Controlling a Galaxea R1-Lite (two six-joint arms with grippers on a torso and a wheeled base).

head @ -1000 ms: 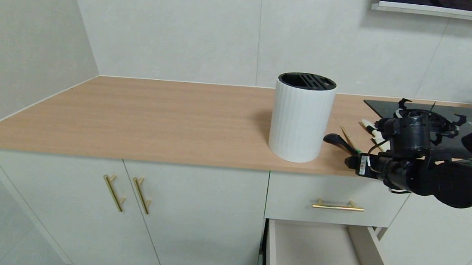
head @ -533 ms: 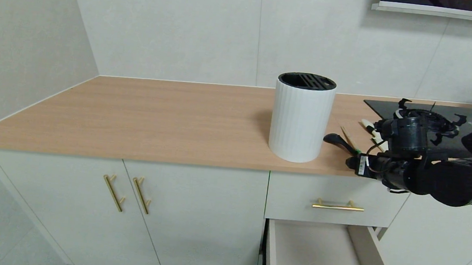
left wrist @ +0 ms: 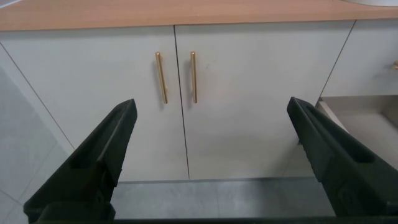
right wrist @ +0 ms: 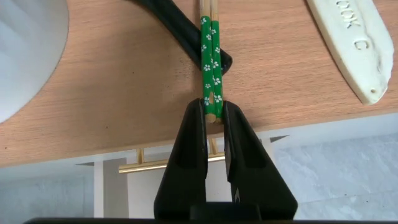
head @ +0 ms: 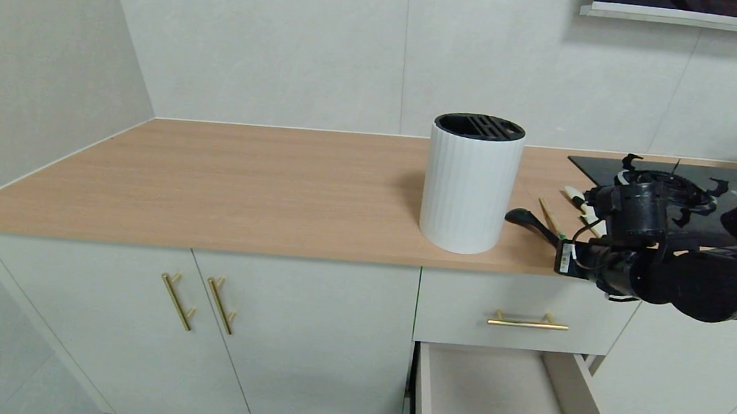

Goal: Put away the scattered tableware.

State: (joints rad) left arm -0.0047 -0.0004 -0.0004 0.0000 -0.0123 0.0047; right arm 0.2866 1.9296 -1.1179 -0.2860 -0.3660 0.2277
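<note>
Your right gripper [right wrist: 213,111] pinches the chopsticks [right wrist: 210,56] at their very ends (light, stiff, probably slippery). Take hold nearer the middle.

We see the white holder [head: 471,190] right of centre on the counter [head: 242,188] — chopsticks [head: 547,214] and our right gripper [head: 563,246] just right of it.

Head view above counter [head: 242,181]; left wrist toward cabinet doors [left wrist: 249,93], right wrist near counter.
</note>
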